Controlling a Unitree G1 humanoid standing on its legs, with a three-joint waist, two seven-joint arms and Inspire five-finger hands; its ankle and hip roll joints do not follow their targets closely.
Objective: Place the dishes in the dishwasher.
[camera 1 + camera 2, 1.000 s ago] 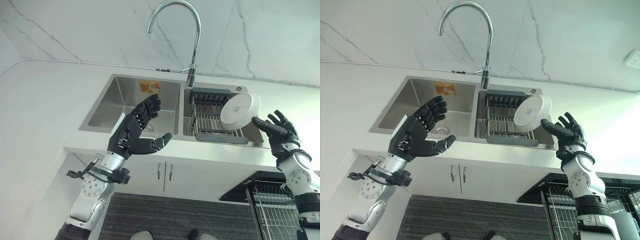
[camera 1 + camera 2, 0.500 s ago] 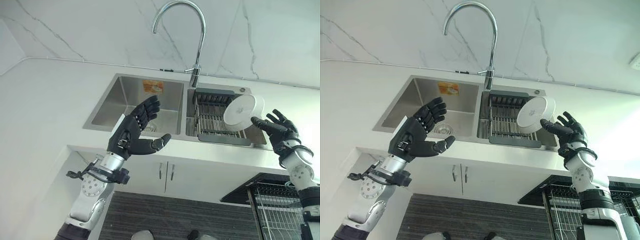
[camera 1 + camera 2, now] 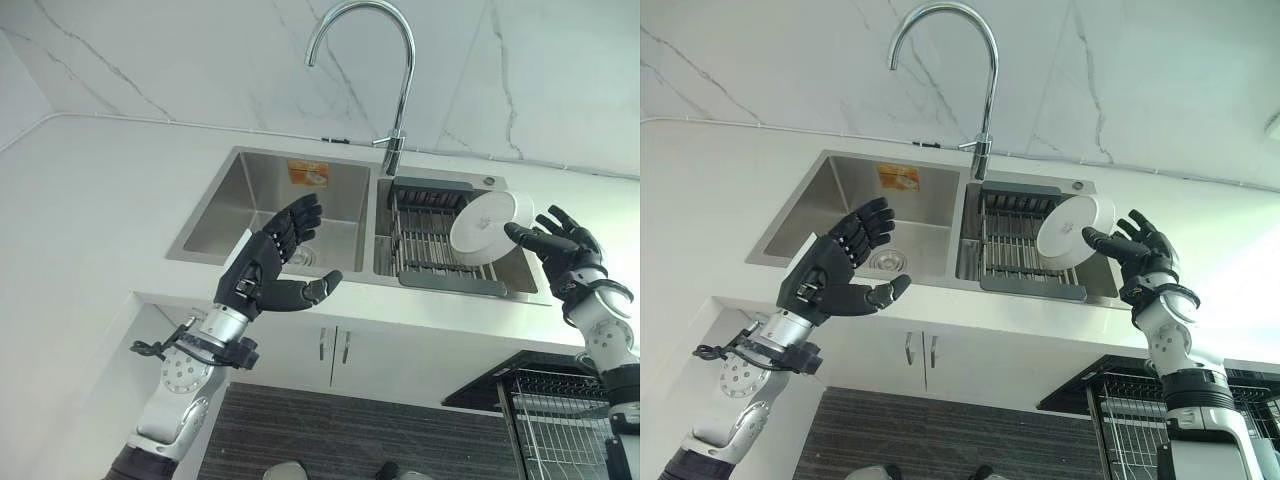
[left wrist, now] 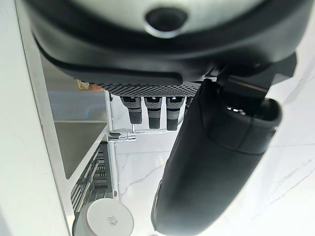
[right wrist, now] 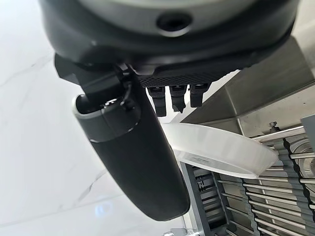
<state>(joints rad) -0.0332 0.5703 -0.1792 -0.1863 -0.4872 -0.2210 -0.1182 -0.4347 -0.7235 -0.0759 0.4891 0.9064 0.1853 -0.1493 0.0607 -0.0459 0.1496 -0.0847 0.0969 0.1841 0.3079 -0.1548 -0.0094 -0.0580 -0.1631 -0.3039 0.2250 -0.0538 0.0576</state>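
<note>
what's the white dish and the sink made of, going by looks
White dish: likely glazed ceramic, perhaps plastic; smooth, even white with a soft sheen. Sink: stainless steel, going by its brushed grey walls with dull reflections.

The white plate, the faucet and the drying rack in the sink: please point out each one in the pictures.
white plate (image 3: 484, 220): left eye view, middle of its underside.
faucet (image 3: 404, 75): left eye view, right side of the curved chrome neck.
drying rack (image 3: 1007, 240): right eye view, bare bars left of the plate.
</note>
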